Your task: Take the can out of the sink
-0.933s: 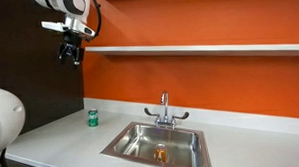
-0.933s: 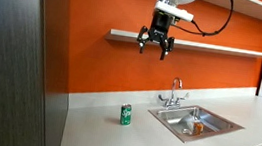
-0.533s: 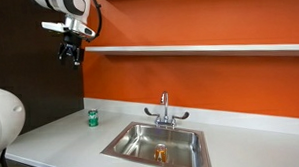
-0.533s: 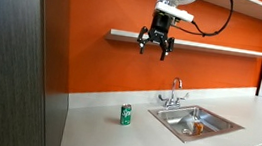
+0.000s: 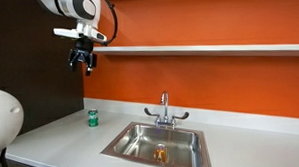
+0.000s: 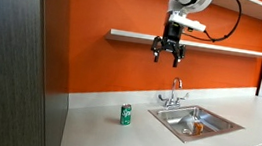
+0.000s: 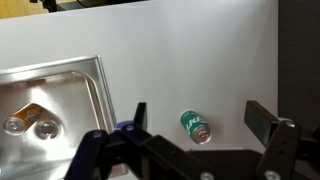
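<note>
Gripper [image 6: 167, 59] hangs high, fingers spread wide apart. Well below it, the can [image 6: 197, 128] sits inside the sink [image 6: 227, 124].

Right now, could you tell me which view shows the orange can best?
The wrist view: looking down into the sink, it shows the can with its orange side and pale top. In both exterior views the can is only a small orange speck.
</note>
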Controlling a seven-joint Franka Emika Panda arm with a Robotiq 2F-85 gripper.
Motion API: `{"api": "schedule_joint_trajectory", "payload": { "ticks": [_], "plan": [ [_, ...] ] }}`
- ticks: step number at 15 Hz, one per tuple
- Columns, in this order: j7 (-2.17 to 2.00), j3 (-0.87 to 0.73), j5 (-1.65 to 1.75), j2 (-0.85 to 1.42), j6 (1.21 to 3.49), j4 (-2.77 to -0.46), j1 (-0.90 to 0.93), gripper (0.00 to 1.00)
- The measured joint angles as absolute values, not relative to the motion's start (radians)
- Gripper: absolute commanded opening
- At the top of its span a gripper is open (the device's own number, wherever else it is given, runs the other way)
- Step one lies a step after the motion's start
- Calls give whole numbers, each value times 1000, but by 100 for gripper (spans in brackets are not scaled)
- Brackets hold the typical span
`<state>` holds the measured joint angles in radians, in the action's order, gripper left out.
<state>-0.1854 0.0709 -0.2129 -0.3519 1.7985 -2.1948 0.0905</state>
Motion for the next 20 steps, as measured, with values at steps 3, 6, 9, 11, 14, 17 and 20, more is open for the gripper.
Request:
{"api": "schedule_joint_trajectory", "payload": {
  "ticks": [3, 6, 9, 11, 14, 17, 20],
  "plan": [
    [-168, 33, -193, -392, 1825, -2259, 59, 100],
    [-167, -2, -188, -439, 1872, -2337, 22, 100],
    [-167, -36, -175, -484, 1930, -2425, -25, 100],
    [-167, -57, -154, -508, 1963, -2478, -56, 100],
    [-154, -95, -128, -527, 1999, -2540, -97, 100],
    [-82, -147, -109, -519, 2022, -2571, -122, 100],
    [5, -195, -73, -481, 2052, -2579, -141, 100]
  ]
}}
